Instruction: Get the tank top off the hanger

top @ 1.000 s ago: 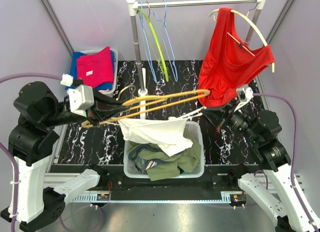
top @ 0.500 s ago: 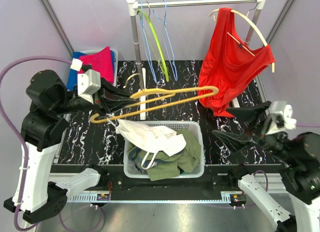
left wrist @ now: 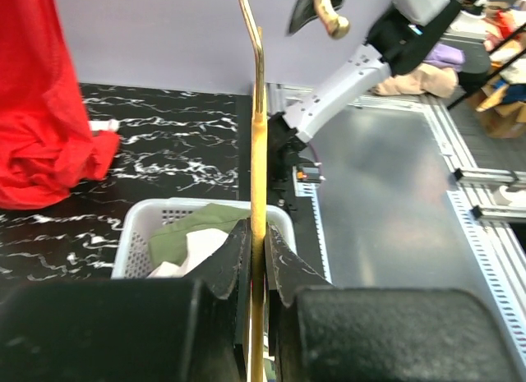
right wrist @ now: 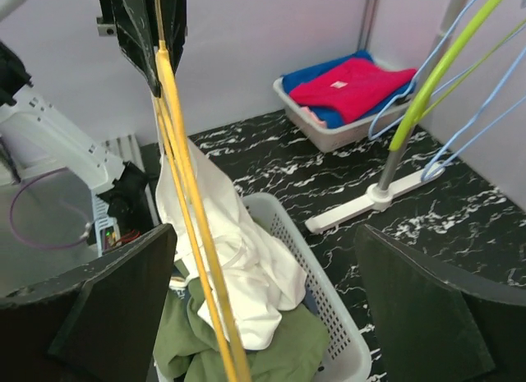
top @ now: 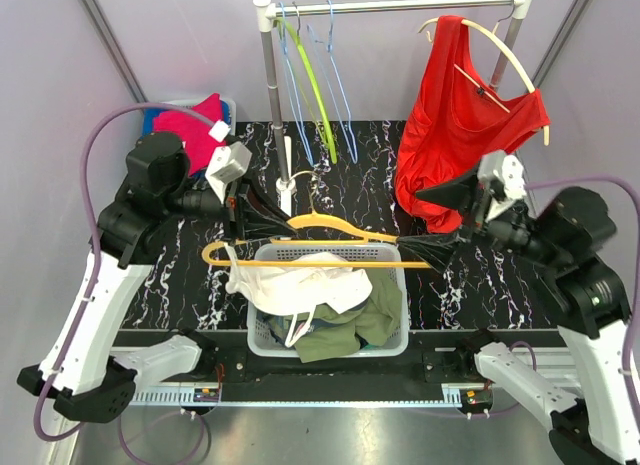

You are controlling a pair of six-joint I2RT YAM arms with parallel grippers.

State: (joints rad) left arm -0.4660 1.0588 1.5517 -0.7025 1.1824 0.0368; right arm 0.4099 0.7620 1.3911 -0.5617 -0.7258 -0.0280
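Hanging tank top (top: 300, 282) overlaps basket's (top: 340, 246) rim.

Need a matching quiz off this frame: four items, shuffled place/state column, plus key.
Items:
1. yellow hanger
2. white tank top
3. red top
4. right gripper

States:
A. hanging at the rail
B. open, holding nothing
C. clamped between the left fingers
D. draped down into the white basket

Pairs: 1-C, 2-D, 3-A, 4-B
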